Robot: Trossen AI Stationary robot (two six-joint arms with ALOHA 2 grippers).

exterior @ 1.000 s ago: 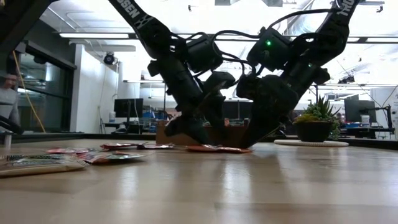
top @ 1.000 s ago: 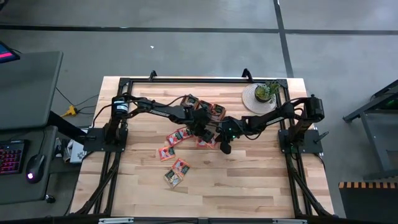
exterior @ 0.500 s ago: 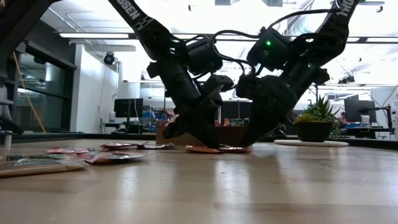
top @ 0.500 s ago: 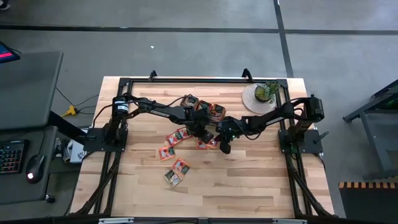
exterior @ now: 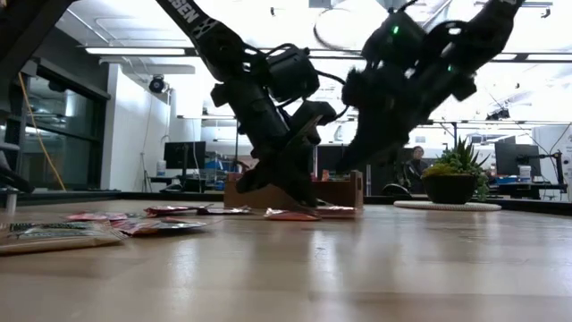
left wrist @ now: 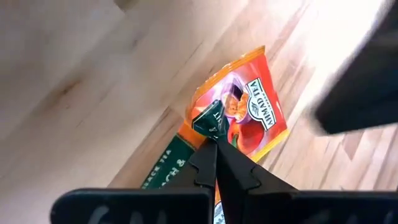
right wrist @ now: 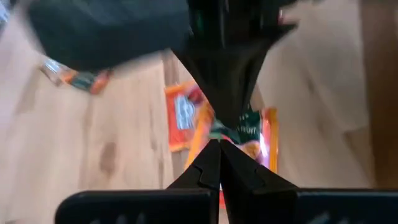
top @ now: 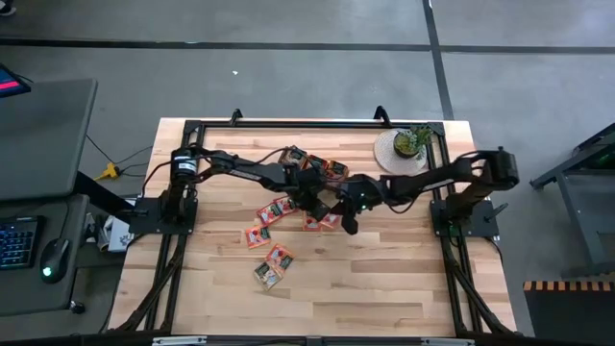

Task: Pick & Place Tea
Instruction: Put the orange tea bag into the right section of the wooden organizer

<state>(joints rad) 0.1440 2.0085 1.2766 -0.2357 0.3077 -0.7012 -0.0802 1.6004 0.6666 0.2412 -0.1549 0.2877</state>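
Several red-orange tea sachets lie in a loose heap mid-table. My left gripper (left wrist: pixel 216 138) slants down from the table's left and is shut on one red-orange sachet (left wrist: pixel 252 112), which lies on a second, green-banded sachet (left wrist: pixel 163 167). My right gripper (right wrist: pixel 219 143) is shut and hangs above the same pair (right wrist: pixel 249 140), touching nothing. In the high view the two grippers nearly meet, left (top: pixel 314 206) and right (top: pixel 348 227). My left gripper pinches the sachet's dark-green corner (left wrist: pixel 210 119) between its two fingertips. The fingers come from above, slanting in from the table's left. That corner curls up toward the tips while the rest of the sachet lies flat on the sachet beneath.
The brown wooden tray (exterior: pixel 344 191) stands just behind the grippers. A potted plant (top: pixel 411 142) sits on a round mat at the far right. More sachets lie toward the near left (top: pixel 258 235), (top: pixel 274 264). Bare wood stretches along the near edge.
My left gripper has shut on the sachet's corner without shifting. My right gripper, shut throughout, has risen off the sachets and now hangs clear above them. The sachets have stayed on the table.
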